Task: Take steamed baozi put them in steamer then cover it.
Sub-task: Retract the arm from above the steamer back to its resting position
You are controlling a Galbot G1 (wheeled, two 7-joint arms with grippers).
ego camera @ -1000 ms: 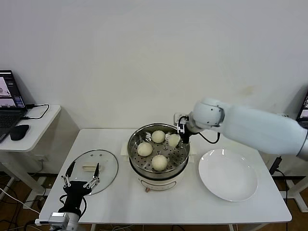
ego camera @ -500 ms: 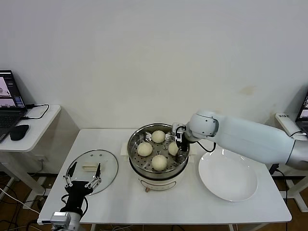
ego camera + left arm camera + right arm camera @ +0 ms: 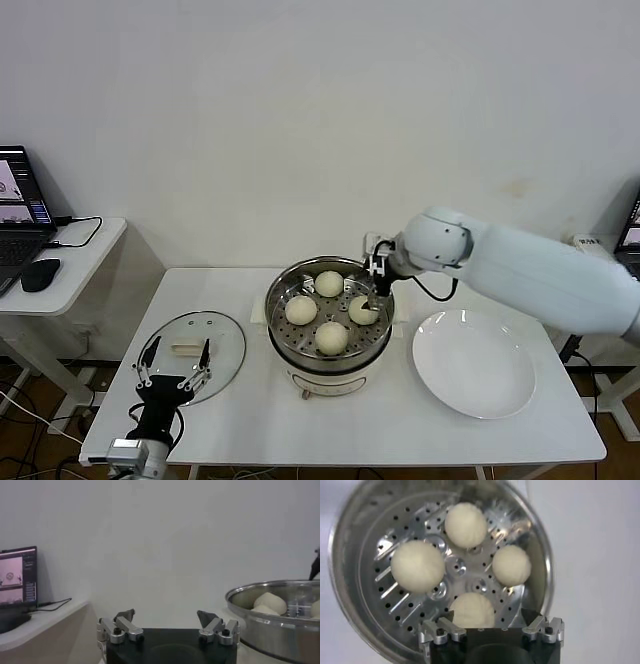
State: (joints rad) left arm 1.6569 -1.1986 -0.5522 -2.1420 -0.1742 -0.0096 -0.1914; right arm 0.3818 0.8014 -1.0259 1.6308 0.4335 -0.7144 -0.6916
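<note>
In the head view, the steamer [image 3: 329,318] stood at the middle of the white worktop [image 3: 250,410], and all four steamed baozi [image 3: 332,337] lay on its perforated tray, apart from one another. The right tool [image 3: 376,278] hung over the steamer's right rim, just above the right-hand bun, with nothing in it. The glass lid [image 3: 193,343] lay flat on the worktop left of the steamer, and the white plate [image 3: 473,362] lay to its right. The left tool [image 3: 172,366] was parked high at the near-left edge, its fingers spread over the lid's near side. A laptop [image 3: 20,200] and a mouse [image 3: 40,273] sat on a side table at far left. In the left wrist view, the left tool [image 3: 168,622] was released and empty, with the steamer [image 3: 272,622] to one side. In the right wrist view, the right tool [image 3: 491,628] was released, fingers apart, above the steamer [image 3: 535,570]; the four steamed baozi [image 3: 417,566] sat on the tray, the nearest partly hidden behind the tool body.
</note>
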